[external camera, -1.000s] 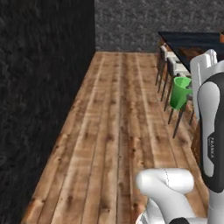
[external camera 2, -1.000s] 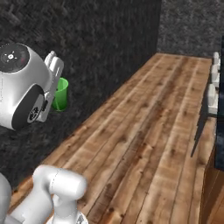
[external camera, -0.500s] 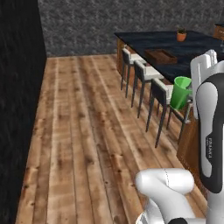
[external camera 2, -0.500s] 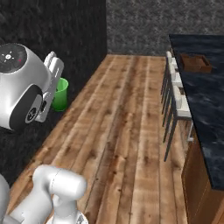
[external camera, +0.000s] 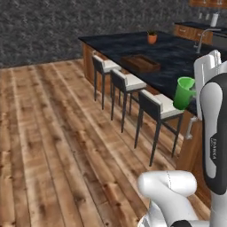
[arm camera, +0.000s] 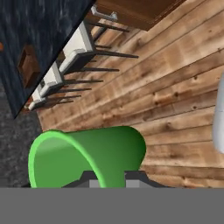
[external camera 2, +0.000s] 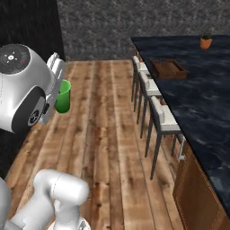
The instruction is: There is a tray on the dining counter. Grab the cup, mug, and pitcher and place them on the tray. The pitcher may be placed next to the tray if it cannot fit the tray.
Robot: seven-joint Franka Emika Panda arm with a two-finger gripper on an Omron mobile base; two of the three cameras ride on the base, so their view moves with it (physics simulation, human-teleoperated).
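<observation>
The gripper (arm camera: 107, 177) is clenched on the green cup (external camera: 184, 93), carried in the air well short of the bench (external camera: 177, 57), out over the stools (external camera: 126, 82) and wooden floor (external camera: 57, 133). The tray (external camera: 141, 63) sits bare on the bench near its stool-side edge. By my judgement no item is delivered yet; cup, mug and pitcher all remain.
</observation>
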